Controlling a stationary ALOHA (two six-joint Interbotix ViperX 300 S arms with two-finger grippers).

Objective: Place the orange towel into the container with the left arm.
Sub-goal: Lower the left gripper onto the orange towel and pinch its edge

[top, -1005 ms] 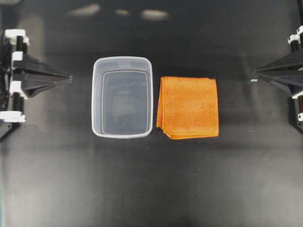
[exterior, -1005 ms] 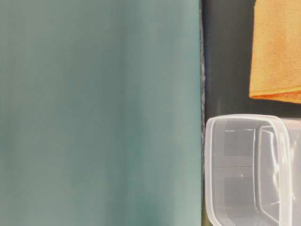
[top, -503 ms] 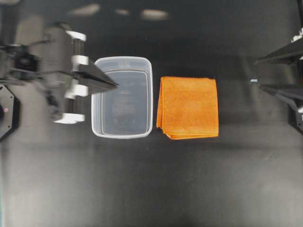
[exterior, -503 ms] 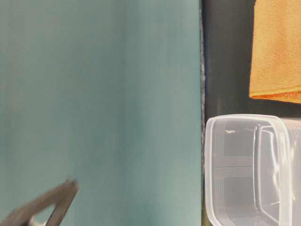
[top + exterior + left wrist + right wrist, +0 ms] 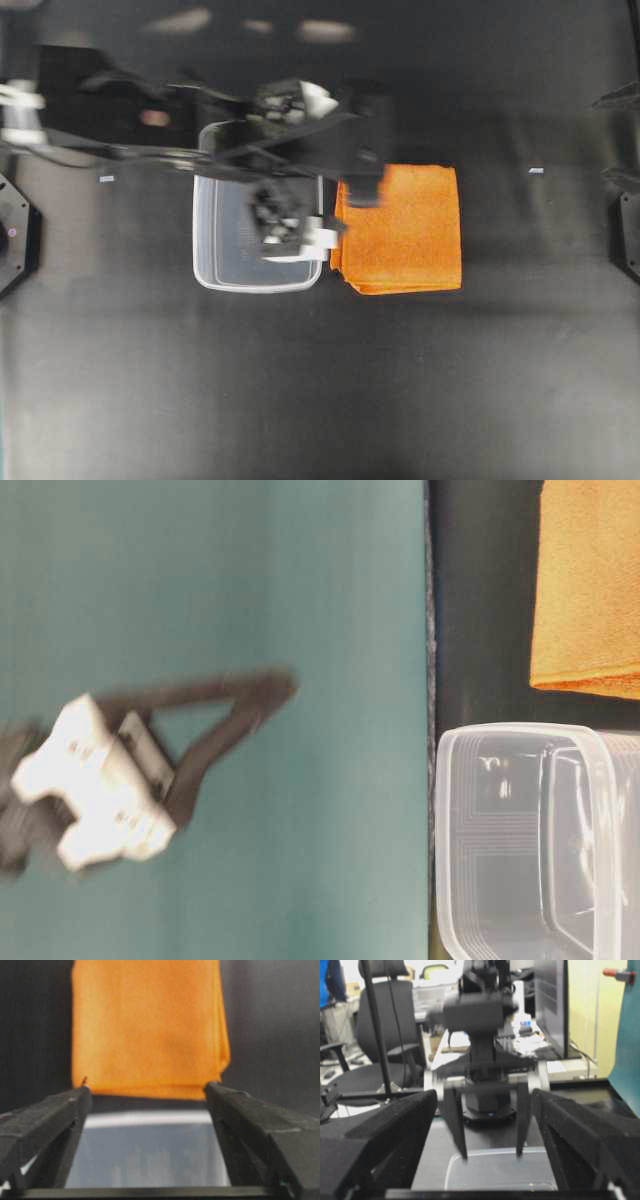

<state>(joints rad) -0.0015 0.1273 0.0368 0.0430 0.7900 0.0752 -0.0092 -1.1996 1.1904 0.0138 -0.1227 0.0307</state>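
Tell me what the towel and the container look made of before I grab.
The orange towel: soft fuzzy cloth, likely microfibre, with a matte nap and layered folded edges. The container: clear, glossy, seemingly rigid plastic; the dark table shows through and the rim catches highlights.

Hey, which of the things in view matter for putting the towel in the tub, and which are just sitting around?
Job: orange towel; container; left gripper, open above the container.
Bystanders: right gripper, open, pulled back; office chair; black table.

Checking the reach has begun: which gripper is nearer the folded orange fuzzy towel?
Left. The left gripper hangs open over the clear plastic tub beside the orange towel; the right gripper sits at the table's far edge.
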